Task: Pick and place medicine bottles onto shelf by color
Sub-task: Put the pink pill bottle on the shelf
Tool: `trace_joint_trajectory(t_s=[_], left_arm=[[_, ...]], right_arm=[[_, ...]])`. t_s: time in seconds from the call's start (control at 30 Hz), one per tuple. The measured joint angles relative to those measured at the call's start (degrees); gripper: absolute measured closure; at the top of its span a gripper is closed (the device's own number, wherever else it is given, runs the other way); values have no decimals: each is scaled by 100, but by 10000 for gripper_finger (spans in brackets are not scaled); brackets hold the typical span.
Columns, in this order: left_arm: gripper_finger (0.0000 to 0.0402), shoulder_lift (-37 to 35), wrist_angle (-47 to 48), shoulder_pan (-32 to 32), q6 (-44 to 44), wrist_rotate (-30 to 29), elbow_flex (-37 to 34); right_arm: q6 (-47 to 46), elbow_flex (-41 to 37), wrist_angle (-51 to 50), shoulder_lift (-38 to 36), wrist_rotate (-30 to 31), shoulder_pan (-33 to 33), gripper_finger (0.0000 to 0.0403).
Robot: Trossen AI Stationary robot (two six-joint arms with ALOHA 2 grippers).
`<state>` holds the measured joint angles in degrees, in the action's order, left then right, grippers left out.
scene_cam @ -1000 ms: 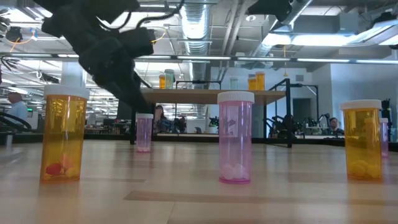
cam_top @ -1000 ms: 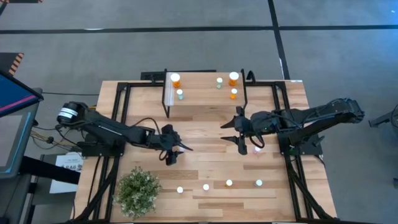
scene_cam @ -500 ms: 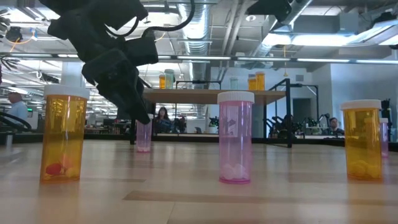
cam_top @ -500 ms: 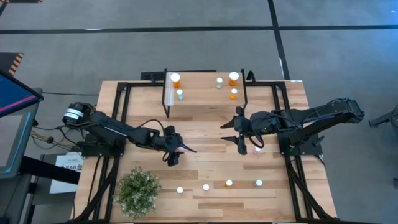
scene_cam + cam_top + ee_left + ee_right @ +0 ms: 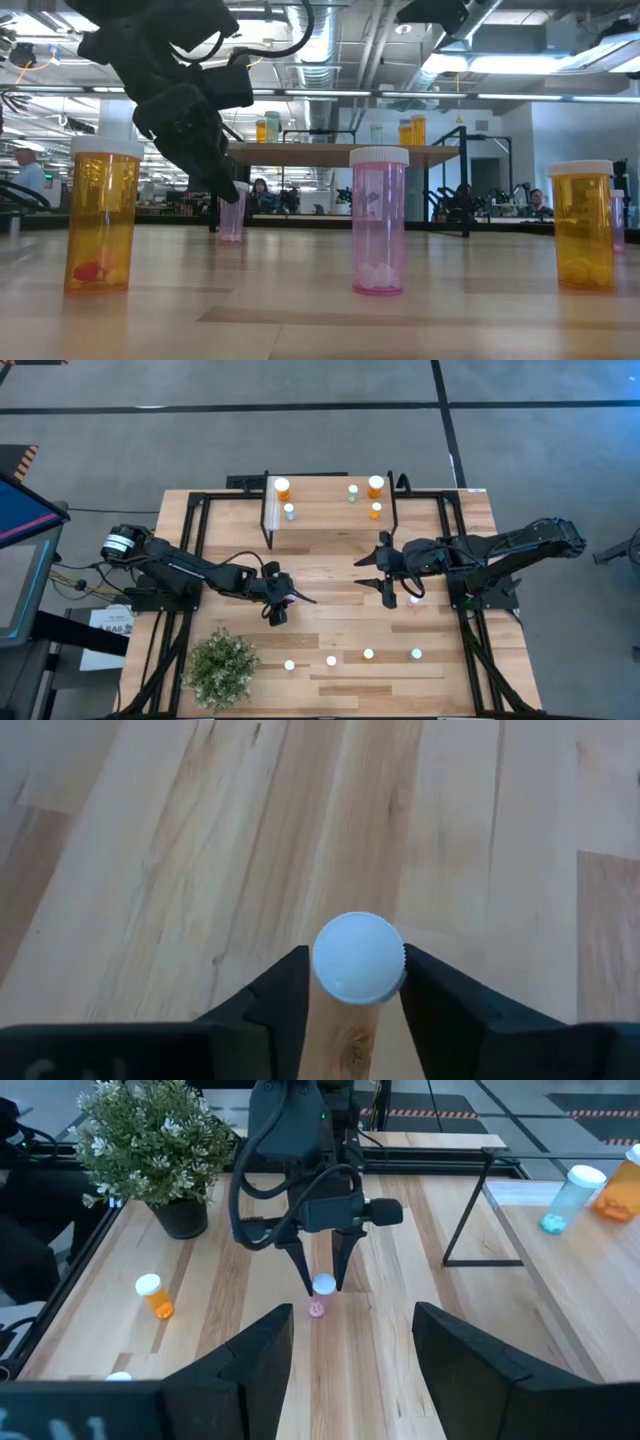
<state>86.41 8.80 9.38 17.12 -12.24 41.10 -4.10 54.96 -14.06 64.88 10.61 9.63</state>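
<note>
My left gripper (image 5: 281, 603) is at the middle of the table, its fingers pointing down around a small pink bottle (image 5: 319, 1302) with a white cap (image 5: 358, 957). The bottle stands upright on its base, and its body shows below the fingers in the low view (image 5: 231, 217). My right gripper (image 5: 384, 576) is open and empty above the table, right of centre. The shelf (image 5: 330, 525) stands at the far middle and carries orange bottles (image 5: 282, 488) and teal bottles (image 5: 289, 511). My left gripper pinches the pink bottle's white cap (image 5: 322, 970) between its two fingers, one on each side of the cap's rim. The fingers (image 5: 305, 1275) come from above, pointing down. The bottle stands upright with its base on the table.
Several bottles stand in a row near the front edge (image 5: 368, 654). Another pink bottle (image 5: 415, 600) stands just beside my right gripper. A potted plant (image 5: 222, 665) sits at the front left. In the low view, orange (image 5: 100, 215) and pink (image 5: 378, 222) bottles stand close to the camera.
My left gripper has moved a little down over the pink bottle. Its fingers now stand around the cap, which showed free a second ago. The bottle has stayed in place.
</note>
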Motion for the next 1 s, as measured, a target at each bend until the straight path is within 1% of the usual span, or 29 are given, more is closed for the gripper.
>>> trace_joint_trajectory(t_s=[0.23, 0.37, 0.53, 0.7, 0.8, 1.0], left_arm=[[298, -4, -59, -117, 60, 200, 0], [301, -4, -66, -140, 34, 260, 64], [297, -4, 28, -148, -181, 261, 360], [298, -7, 610, -262, -474, 157, 944], [298, -9, 1040, -428, -686, 119, 1438], [297, -64, 2211, -774, -1165, -152, 2449]], right_arm=[[0, 0, -39, 0, 0, 0, 175], [-1, 0, -40, 0, 0, 0, 175], [-2, 0, -42, 0, 0, 8, 175], [2, 1, -44, 0, -4, 59, 175], [4, 0, -50, 0, -2, 57, 175], [0, 0, -69, 0, -2, 94, 175]])
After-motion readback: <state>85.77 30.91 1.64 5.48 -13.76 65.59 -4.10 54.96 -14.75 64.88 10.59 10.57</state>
